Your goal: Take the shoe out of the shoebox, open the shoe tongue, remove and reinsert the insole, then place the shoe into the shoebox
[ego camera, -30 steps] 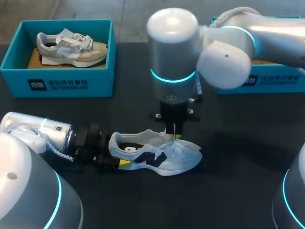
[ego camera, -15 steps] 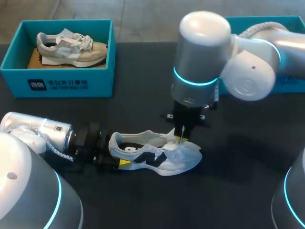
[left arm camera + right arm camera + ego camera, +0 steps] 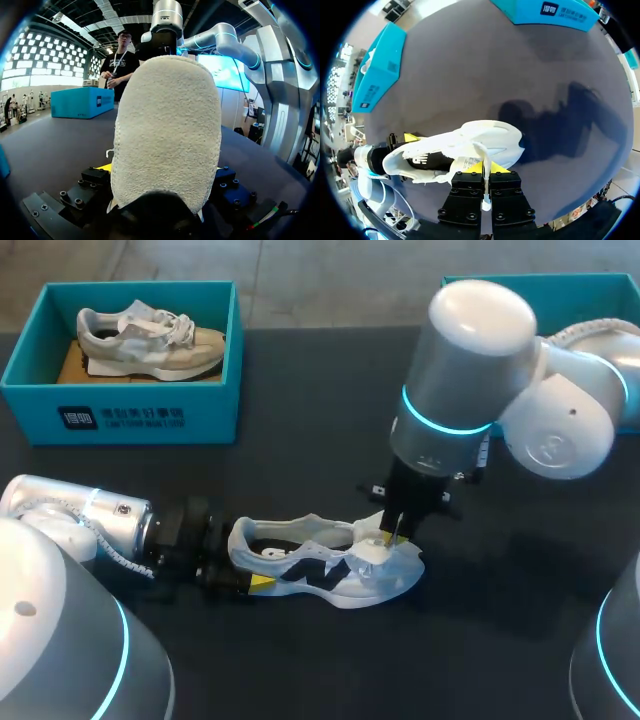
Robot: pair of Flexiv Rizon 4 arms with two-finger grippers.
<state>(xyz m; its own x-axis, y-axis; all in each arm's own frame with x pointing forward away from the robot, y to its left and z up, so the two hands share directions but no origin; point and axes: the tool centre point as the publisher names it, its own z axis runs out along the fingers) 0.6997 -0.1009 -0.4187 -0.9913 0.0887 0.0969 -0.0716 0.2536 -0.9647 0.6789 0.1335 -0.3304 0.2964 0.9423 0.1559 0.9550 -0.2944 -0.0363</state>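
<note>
White mesh with a dark side logo, the shoe lies on its sole on the dark table, near the middle and out of any box, toe to the right. The left gripper is clamped on its heel from the left. The right gripper stands over the tongue area, its yellow tips pinched together on the white tongue.

Judged from this, the tongue may slide through the tips rather than open. A hard pull could also twist the shoe in the heel grip or lift it off the table.

At the far left, the left shoebox holds a second shoe. The right shoebox sits far right, largely hidden behind the right arm.
</note>
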